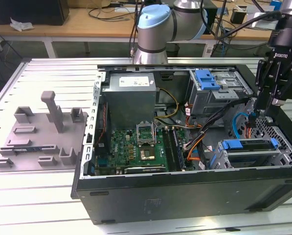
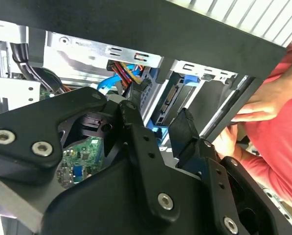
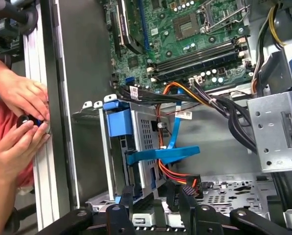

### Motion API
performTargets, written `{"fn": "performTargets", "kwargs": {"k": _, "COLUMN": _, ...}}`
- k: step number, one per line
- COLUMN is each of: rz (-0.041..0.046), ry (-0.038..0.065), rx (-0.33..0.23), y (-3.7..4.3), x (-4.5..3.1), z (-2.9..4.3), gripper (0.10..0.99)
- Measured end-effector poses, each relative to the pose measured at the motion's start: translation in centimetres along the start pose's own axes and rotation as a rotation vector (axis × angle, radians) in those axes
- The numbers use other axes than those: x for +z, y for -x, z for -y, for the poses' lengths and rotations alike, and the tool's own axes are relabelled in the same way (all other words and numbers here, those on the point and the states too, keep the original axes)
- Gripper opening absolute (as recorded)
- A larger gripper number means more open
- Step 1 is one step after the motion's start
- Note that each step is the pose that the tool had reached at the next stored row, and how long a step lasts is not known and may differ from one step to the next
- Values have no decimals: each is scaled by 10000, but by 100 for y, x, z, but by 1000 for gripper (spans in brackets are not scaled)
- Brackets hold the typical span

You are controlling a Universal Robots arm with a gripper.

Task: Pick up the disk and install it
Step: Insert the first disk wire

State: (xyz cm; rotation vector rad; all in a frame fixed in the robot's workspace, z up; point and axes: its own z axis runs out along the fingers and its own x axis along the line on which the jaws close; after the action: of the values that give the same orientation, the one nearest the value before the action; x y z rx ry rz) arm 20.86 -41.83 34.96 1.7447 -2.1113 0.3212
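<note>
The end effector (image 1: 257, 117) hangs inside the open computer case (image 1: 185, 196) on the worktop (image 1: 38, 196), its fingers (image 3: 126, 198) spread with nothing between them. It is just above the drive cage (image 1: 248, 160) in the case's corner. The disk (image 3: 120, 123) sits slotted in that cage, a blue cable (image 3: 163, 155) touching it, while a person's hands (image 3: 21, 95) hold a small dark object beyond the case wall nearest the cage.

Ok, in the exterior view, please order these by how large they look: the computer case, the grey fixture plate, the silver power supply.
Largest to smallest:
1. computer case
2. grey fixture plate
3. silver power supply
The gaps are clear; none look alike.
</note>
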Motion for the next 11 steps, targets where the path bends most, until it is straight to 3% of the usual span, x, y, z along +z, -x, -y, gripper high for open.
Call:
{"fn": "performTargets", "kwargs": {"k": 4, "rz": -111, "ry": 39, "rx": 138, "y": 29, "x": 33, "z": 19, "gripper": 502}}
{"fn": "performTargets", "kwargs": {"k": 8, "rz": -370, "ry": 42, "rx": 277, "y": 63, "x": 51, "z": 30, "gripper": 502}}
{"fn": "performTargets", "kwargs": {"k": 11, "rz": -459, "ry": 52, "rx": 343, "y": 95, "x": 64, "z": 27, "gripper": 502}}
